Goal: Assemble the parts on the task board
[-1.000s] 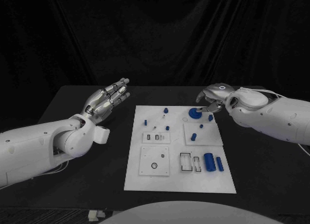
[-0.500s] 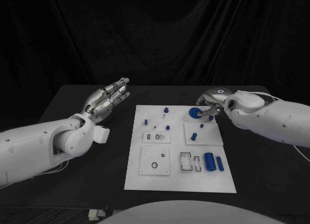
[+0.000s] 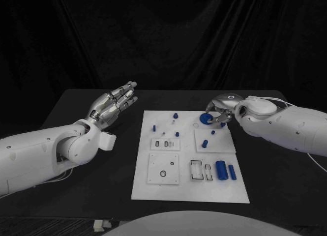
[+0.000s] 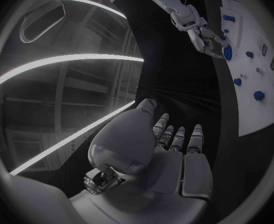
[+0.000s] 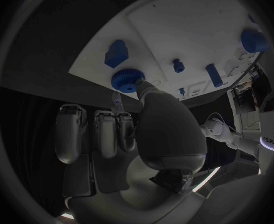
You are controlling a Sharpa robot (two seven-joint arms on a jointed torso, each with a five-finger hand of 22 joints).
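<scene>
Right hand (image 3: 223, 109) at far edge of white task board (image 3: 190, 191); blue round gear (image 3: 205, 118) sits at its fingertips, touching, grip can't be told. Left hand (image 3: 112, 104) open, fingers straight, well apart from board.

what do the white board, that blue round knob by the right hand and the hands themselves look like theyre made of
Task board: looks like matte white plastic or painted sheet, flat with cleanly cut slots; it could be either.
Blue round knob: probably moulded or printed plastic, uniform blue, dull finish, ridged rim.
Right hand and left hand: silver-grey shells with soft highlights, metal or metallic-coated plastic; I cannot tell which.
</scene>
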